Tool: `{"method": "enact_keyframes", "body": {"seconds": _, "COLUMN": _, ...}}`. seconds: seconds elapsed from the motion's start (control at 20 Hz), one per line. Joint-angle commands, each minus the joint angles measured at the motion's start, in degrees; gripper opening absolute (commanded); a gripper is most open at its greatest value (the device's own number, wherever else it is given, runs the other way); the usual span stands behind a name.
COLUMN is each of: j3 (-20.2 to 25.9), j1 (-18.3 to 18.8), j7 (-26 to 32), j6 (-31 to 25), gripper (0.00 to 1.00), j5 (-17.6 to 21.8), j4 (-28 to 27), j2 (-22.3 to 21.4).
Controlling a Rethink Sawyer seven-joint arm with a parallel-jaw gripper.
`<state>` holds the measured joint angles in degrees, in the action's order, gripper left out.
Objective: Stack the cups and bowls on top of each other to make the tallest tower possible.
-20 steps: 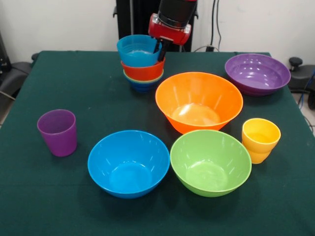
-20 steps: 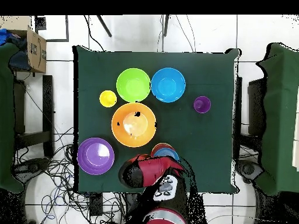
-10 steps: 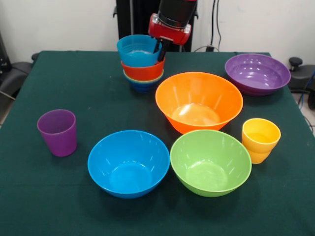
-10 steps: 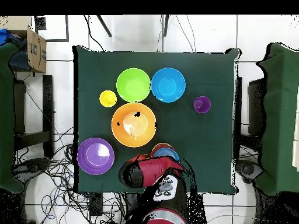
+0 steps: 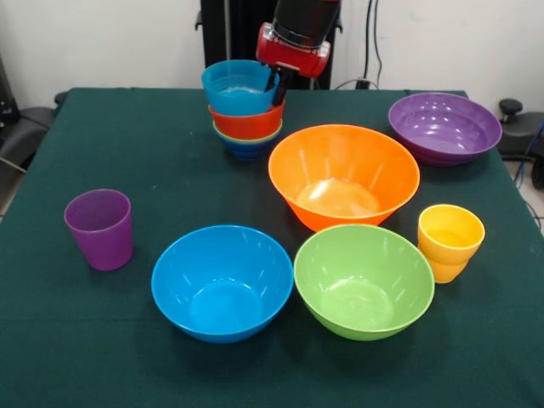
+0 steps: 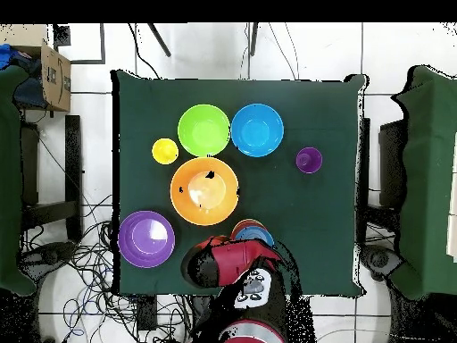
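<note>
Four small bowls point(image 5: 245, 106) stacked, four large bowls point(image 5: 343, 174) loose, two cups point(image 5: 100, 228); tool point(image 5: 275, 85) pinches top rim

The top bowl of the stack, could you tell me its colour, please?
Light blue, clearest in the front view.

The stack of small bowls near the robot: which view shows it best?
The front view. There the stack of small bowls shows its layers from the side: light blue on top, then red-orange, green and dark blue, with the gripper at the top bowl's rim. The overhead view shows only part of the top rim; the arm covers the rest.
</note>
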<state>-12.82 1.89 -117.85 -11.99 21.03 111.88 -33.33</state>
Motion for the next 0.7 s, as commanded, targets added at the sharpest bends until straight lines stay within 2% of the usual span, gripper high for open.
{"method": "enact_keyframes", "body": {"seconds": 0.05, "j3": 6.93, "j1": 0.16, "j7": -6.71, "j6": 2.15, "gripper": 0.00, "j5": -2.97, "j4": -1.95, "j2": -1.07}}
{"method": "enact_keyframes", "body": {"seconds": 0.7, "j3": 7.73, "j1": 0.26, "j7": -5.82, "j6": 0.56, "gripper": 0.00, "j5": -3.45, "j4": -3.29, "j2": -1.70}}
